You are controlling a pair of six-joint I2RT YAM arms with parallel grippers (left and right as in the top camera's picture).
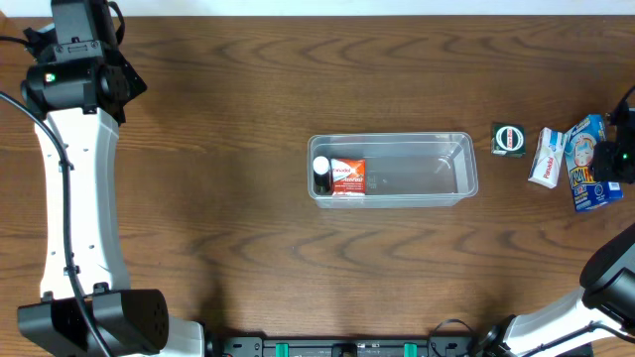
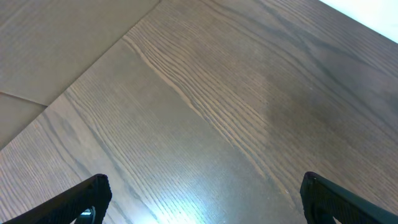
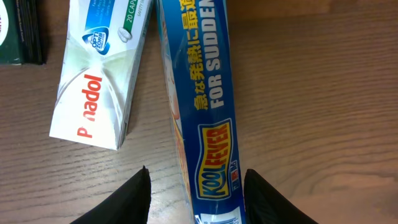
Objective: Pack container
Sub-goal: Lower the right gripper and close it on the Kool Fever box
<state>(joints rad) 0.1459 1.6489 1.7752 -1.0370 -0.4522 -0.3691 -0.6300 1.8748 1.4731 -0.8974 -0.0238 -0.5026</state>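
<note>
Right hand [image 3: 196,171] straddles blue box [image 3: 199,81] (container [image 1: 392,136] right half open).

- We see the right half of the container [image 1: 427,171] lying bare. A small bottle [image 1: 321,176] and a red-and-white box [image 1: 347,177] fill its left end.
- Left of, above and below the container, the table [image 1: 228,198] offers open wood.
- At the right edge of the overhead frame we find three crowded boxes: a dark green box [image 1: 509,138], the Panadol box [image 1: 547,158] and the Kool Fever box [image 1: 587,169], with only slim gaps between them.
- In the right wrist view, that gap widens toward the bottom of the frame.
</note>
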